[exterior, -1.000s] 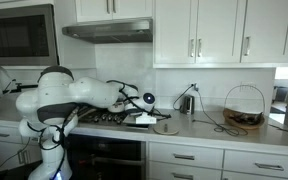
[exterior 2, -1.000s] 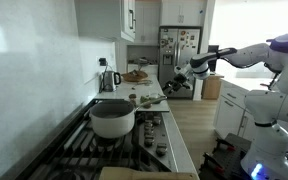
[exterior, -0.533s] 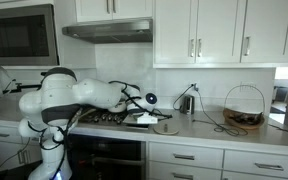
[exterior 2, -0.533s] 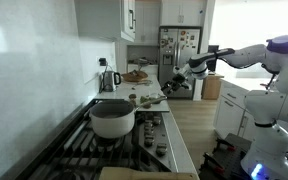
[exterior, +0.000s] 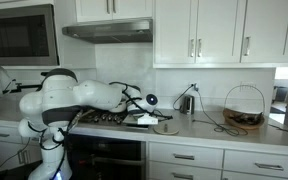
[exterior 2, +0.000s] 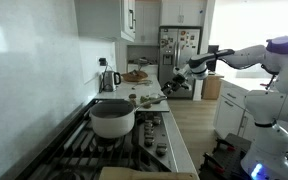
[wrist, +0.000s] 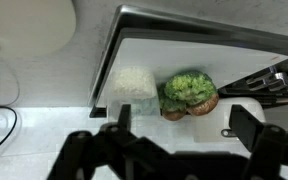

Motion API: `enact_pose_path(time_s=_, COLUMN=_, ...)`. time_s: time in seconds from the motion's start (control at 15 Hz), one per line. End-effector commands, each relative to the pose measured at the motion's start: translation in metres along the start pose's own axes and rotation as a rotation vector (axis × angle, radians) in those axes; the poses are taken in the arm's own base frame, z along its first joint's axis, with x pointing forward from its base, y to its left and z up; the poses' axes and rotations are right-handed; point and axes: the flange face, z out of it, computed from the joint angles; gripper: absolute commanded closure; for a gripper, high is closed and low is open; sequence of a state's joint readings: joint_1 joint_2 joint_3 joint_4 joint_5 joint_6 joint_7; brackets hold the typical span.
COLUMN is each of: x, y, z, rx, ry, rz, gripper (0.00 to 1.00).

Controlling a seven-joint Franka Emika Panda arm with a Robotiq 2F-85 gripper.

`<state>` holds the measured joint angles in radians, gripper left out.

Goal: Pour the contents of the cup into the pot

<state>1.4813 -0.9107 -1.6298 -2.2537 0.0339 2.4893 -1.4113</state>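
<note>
Both jaws of the tool (wrist: 184, 120) stand wide apart and empty, the green-topped brown item (wrist: 190, 92) just ahead between them, a whitish block (wrist: 134, 84) beside it

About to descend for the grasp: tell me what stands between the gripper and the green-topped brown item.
Nothing visible. In the wrist view the open gripper hangs over the green-topped brown item, gap clear; a whitish block sits close beside it.

White cabinets (exterior: 224, 30) hang above the tool (exterior: 144, 106), with a steel range hood (exterior: 107, 30) and a microwave (exterior: 19, 35) alongside. A pale wall (exterior: 219, 82) runs behind it and a light tabletop (exterior: 189, 128) lies beneath. In an exterior view, a refrigerator (exterior 2: 180, 45) and wooden floor (exterior 2: 196, 118) lie beyond.
</note>
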Motion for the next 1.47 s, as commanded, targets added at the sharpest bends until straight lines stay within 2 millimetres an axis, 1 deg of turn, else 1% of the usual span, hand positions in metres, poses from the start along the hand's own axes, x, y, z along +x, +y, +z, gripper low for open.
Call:
enact_pose_path(time_s=0.0, x=0.011, y=0.015, z=0.004, rx=-0.005, ry=-0.010, rz=-0.038, gripper=0.00)
enact_pose_path(time_s=0.2, x=0.020, y=0.024, z=0.009, rx=-0.003, ry=-0.019, rz=-0.083, gripper=0.00)
enact_pose_path(time_s=0.47, x=0.030, y=0.039, z=0.021, rx=-0.001, ry=-0.037, rz=-0.121, gripper=0.00)
enact_pose_path(time_s=0.73, x=0.027, y=0.053, z=0.035, rx=0.013, ry=-0.060, rz=-0.127, gripper=0.00)
enact_pose_path(time_s=0.93, x=0.026, y=0.061, z=0.042, rx=0.019, ry=-0.065, rz=-0.134, gripper=0.00)
enact_pose_path(time_s=1.4, x=0.033, y=0.066, z=0.048, rx=0.042, ry=-0.038, rz=-0.125, gripper=0.00)
